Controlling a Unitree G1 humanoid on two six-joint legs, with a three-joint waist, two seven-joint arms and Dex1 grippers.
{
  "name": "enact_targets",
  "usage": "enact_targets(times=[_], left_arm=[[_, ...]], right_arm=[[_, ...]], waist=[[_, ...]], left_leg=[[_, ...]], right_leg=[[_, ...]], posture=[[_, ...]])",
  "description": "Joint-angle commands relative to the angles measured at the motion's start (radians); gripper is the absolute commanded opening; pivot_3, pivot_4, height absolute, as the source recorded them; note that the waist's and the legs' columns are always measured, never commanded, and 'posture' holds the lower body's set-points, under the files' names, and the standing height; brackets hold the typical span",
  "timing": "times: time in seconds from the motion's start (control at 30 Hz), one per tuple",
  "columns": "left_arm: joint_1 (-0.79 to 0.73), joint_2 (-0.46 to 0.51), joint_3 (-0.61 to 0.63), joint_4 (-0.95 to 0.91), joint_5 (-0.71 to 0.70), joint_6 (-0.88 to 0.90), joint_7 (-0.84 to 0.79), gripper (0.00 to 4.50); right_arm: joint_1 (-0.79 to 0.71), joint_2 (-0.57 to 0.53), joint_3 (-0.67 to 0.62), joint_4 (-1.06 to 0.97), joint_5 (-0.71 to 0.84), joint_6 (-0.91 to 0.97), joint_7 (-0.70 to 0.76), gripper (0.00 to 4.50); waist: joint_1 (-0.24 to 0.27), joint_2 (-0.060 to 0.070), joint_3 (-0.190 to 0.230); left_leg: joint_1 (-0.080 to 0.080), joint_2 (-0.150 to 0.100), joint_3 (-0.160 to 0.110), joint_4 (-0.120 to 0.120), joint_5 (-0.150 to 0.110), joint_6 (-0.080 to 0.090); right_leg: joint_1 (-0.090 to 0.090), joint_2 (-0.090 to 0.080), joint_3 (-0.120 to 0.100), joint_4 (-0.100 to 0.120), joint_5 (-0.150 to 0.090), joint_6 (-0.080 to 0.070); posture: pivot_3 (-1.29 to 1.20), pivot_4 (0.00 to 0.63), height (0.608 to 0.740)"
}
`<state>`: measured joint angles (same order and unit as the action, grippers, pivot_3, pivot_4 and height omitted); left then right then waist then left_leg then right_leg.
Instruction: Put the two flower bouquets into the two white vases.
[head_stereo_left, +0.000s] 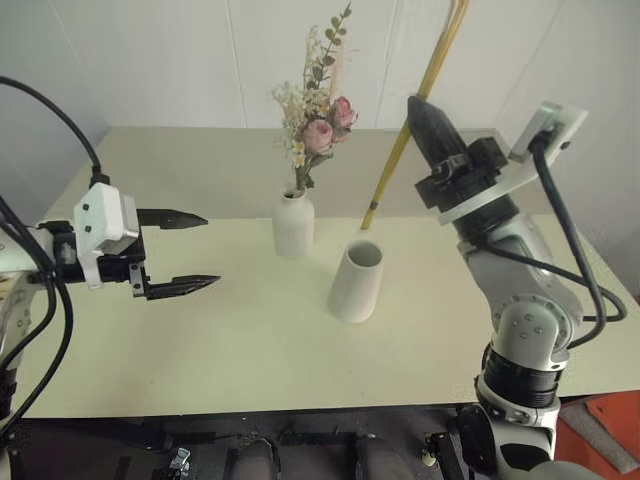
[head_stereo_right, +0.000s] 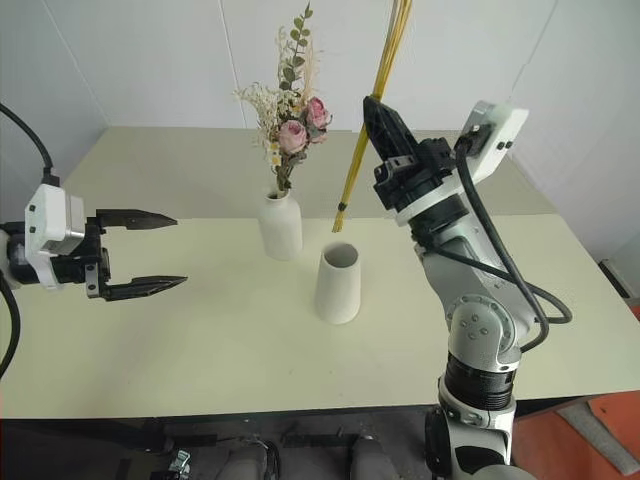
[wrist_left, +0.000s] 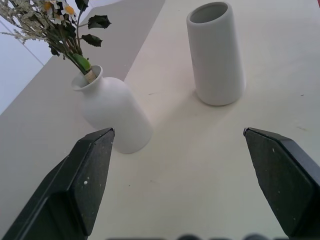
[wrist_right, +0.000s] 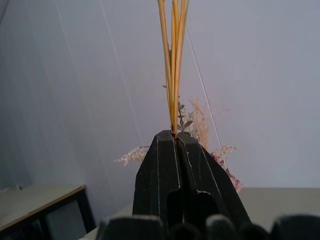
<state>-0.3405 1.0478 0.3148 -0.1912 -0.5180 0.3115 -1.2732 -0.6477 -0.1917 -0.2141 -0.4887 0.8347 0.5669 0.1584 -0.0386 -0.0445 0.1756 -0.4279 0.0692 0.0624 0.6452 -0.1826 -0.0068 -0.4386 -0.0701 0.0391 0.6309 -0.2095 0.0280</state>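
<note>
From the left eye view, the bushy bouquet (head_stereo_left: 318, 120) already stands in the bottle-shaped vase (head_stereo_left: 293, 226) on the tabletop (head_stereo_left: 200, 330), while the wide-mouthed vase (head_stereo_left: 357, 281) just beside it is empty. The right hand (head_stereo_left: 422, 108) is clamped on the yellow stems of the thin bouquet (head_stereo_left: 415, 110), holding them up on a slant with their cut ends hanging above and a little behind the empty vase's mouth; the blossoms run out of the top of the picture. The left hand (head_stereo_left: 178, 252) hovers well off to the side with its fingers spread wide and nothing between them. The right eye view gives the same layout, the stem ends near the rim of the wide-mouthed vase but not yet over its opening. In the left wrist view both vases stand upright between the wide black fingers (wrist_left: 90, 170), the empty one farther off. The right wrist view shows the closed fingers (wrist_right: 165, 170) pinching the stems. To do this step well, the stems probably need bringing closer to vertical and their ends centring over the mouth before lowering, since a slanted entry could catch the rim and tip the light vase.
</note>
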Motion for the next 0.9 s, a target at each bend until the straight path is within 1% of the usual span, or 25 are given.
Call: enact_targets(times=[0.03,0.23,0.43,0.5,0.57,0.6,0.67,0.77,0.9], left_arm=[[0.016,0.029,0.061,-0.041,-0.019,0.012,0.012,4.5],[0.031,0.043,0.077,-0.048,-0.004,0.018,0.033,4.5],[0.012,0.057,0.079,-0.049,-0.018,0.034,0.043,4.5],[0.005,0.059,0.076,-0.05,-0.022,0.039,0.044,4.5],[0.001,0.061,0.073,-0.051,-0.02,0.038,0.045,4.5],[-0.002,0.061,0.072,-0.051,-0.02,0.038,0.046,4.5],[-0.008,0.061,0.069,-0.051,-0.022,0.039,0.048,4.5],[-0.011,0.06,0.065,-0.049,-0.019,0.036,0.048,4.5],[-0.017,0.055,0.059,-0.043,-0.01,0.028,0.053,4.5]], right_arm=[[0.026,-0.024,-0.021,-0.032,0.015,-0.043,0.039,0.03],[0.098,-0.019,-0.023,-0.034,0.05,-0.059,0.074,0.03],[0.139,0.007,0.009,-0.004,-0.005,-0.138,0.131,0.03],[0.163,0.014,0.027,0.013,-0.033,-0.178,0.17,0.03],[0.203,0.016,0.043,0.022,-0.041,-0.21,0.231,0.55],[0.22,0.014,0.049,0.022,-0.031,-0.213,0.257,0.75],[0.26,-0.002,0.08,0.009,-0.042,-0.212,0.298,1.42],[0.296,-0.015,0.121,-0.004,-0.095,-0.219,0.301,2.48],[0.42,-0.141,0.158,-0.102,-0.119,-0.135,0.334,3.89]], waist=[[0.0,0.0,0.0],[-0.001,0.0,0.0],[-0.003,0.0,0.0],[-0.003,0.0,0.0],[-0.003,0.0,0.0],[-0.003,0.0,0.0],[-0.002,0.0,0.0],[-0.002,0.0,0.0],[0.002,0.0,0.0]], left_leg=[[0.0,0.0,0.0,0.0,0.0,0.0],[0.002,0.0,0.0,0.0,0.0,0.0],[0.002,0.0,0.0,0.0,0.0,0.0],[0.002,0.0,0.0,0.0,0.0,0.0],[0.002,0.0,0.0,-0.001,0.0,0.0],[0.002,0.0,0.0,-0.001,0.0,0.0],[0.002,0.0,0.0,0.0,0.0,0.0],[0.002,0.0,0.0,0.0,0.0,0.0],[0.002,0.0,0.0,-0.001,0.0,0.0]], right_leg=[[0.0,0.0,0.0,0.0,0.0,0.0],[0.001,0.0,0.0,0.001,0.0,0.0],[0.0,0.001,0.0,0.001,0.0,0.0],[0.0,0.001,0.0,0.001,0.0,0.0],[0.001,0.001,0.0,0.0,0.0,0.0],[0.001,0.001,0.0,0.0,0.0,0.0],[0.001,0.001,0.0,0.0,0.0,0.0],[0.001,0.001,0.0,0.001,0.0,0.0],[0.001,0.001,0.0,0.0,-0.001,-0.001]], posture=[[0.0,0.15,0.74],[0.0,0.15,0.74],[0.0,0.15,0.74],[0.0,0.15,0.74],[0.0,0.15,0.74],[0.0,0.15,0.74],[0.0,0.15,0.74],[0.0,0.15,0.74],[0.0,0.15,0.74]])
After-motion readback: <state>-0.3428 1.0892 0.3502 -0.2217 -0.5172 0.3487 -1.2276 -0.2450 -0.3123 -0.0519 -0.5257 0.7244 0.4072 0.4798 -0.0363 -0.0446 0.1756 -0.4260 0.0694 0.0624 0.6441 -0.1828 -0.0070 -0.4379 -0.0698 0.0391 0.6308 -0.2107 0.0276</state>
